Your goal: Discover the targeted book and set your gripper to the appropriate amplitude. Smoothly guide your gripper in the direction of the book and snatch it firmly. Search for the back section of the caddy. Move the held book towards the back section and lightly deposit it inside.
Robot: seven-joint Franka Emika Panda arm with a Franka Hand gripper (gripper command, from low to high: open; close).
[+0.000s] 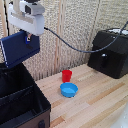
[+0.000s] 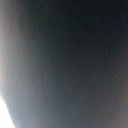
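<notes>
Black fabric caddy (image 1: 20, 100) waits under a thin navy-blue hardcover book (image 1: 20, 48) held aloft.
White blue-tipped gripper (image 1: 28, 36) appears clamped on its top edge; hanging tilted, the book could catch the divider and miss the back section (image 1: 12, 80).

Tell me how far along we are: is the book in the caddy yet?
Not yet. Done: the book is grasped and lifted, hanging from the end effector. In hand: it is held in the air above the caddy, roughly over its far side; the wrist view shows only a dark blur. Left: lower it into the back section and release. The red cup and blue bowl sit on the table.
</notes>
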